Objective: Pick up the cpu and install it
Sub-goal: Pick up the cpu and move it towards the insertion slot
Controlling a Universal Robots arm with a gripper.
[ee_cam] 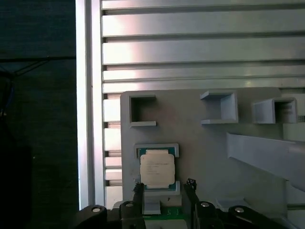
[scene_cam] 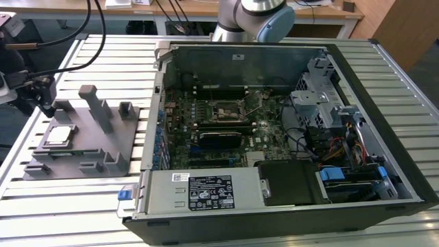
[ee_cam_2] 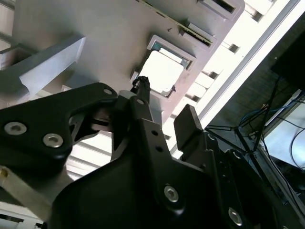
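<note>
The cpu (scene_cam: 58, 135), a small silver-topped square chip, lies flat in a recess of the grey fixture plate (scene_cam: 82, 149) at the exterior view's left. My gripper (scene_cam: 49, 109) hangs just above the plate's far corner, a little beyond the chip. In the first wrist view the cpu (ee_cam: 156, 169) sits just ahead of the open gripper (ee_cam: 164, 186), with nothing between its two black fingertips (ee_cam: 138, 187). The second wrist view shows the cpu (ee_cam_2: 162, 71) past the spread gripper (ee_cam_2: 164, 102). The motherboard socket (scene_cam: 226, 110) lies inside the open computer case (scene_cam: 384, 154).
Grey posts and blocks (scene_cam: 92, 100) stand up from the fixture plate around the chip. A black heatsink block (scene_cam: 219, 138) lies on the motherboard below the socket. The arm's base (scene_cam: 254, 20) stands behind the case. Cables (scene_cam: 89, 31) hang at the far left.
</note>
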